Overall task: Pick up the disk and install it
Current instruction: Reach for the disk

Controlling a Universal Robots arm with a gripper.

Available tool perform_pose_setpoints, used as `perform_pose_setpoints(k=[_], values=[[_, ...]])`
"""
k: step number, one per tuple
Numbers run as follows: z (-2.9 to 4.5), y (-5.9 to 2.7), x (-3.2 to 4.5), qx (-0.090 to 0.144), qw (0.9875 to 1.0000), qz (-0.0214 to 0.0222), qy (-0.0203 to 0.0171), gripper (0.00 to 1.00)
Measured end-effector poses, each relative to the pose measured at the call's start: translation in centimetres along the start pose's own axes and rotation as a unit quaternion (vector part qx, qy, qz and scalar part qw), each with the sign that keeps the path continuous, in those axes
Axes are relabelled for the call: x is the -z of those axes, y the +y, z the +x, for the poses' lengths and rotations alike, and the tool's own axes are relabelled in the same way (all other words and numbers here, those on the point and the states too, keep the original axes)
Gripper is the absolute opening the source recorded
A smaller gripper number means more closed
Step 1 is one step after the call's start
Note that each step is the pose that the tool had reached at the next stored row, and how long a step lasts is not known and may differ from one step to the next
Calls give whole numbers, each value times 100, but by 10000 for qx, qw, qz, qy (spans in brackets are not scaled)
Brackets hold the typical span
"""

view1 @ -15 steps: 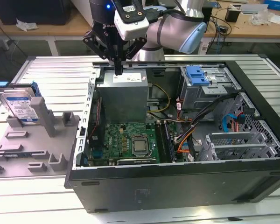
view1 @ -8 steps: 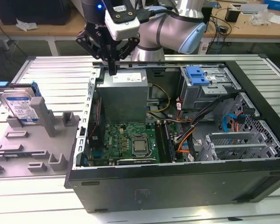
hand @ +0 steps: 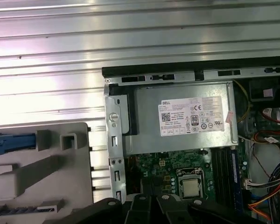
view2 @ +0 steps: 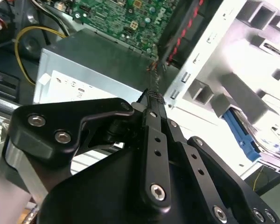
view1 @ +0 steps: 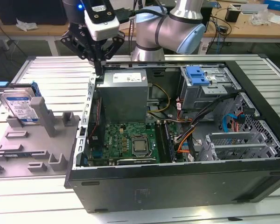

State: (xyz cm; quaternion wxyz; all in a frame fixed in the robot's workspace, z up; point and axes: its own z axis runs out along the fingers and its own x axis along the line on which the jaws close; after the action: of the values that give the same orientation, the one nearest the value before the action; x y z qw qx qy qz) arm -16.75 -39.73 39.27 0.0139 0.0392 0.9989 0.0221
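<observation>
- Black sheet metal forms the nearest wall of the open computer case (view1: 177,186), which lies on its side on the ribbed metal surface (view1: 51,70).
- Just behind that wall the green motherboard (view1: 130,140) lies flat in the case floor.
- Outside the case, on the exterior view's left, a grey fixture (view1: 37,149) holds the disk (view1: 19,106) on edge in a slot. It leans back a little, with its labelled face turned toward the camera and blue bracket along its sides. Its long axis seems to run up out of the slot, though that is hard to judge.
- Farther back, the grey power supply (view1: 123,91) fills a corner of the case, and the drive cage (view1: 200,81) with a blue latch sits toward the exterior view's right.
- Above the case rim beside the power supply hangs the end effector (view1: 99,69), pointing down. Its fingertips (view2: 153,97) are pressed together with nothing between them.
- From the end effector, the disk lies well apart: toward the exterior view's left, lower, and closer to the camera, untouched and not yet installed.
</observation>
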Motion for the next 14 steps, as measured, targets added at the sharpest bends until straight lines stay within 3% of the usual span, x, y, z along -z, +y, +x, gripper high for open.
perform_pose_setpoints(k=[14], values=[[373,2,-17,-42,10000,1,-9,11]])
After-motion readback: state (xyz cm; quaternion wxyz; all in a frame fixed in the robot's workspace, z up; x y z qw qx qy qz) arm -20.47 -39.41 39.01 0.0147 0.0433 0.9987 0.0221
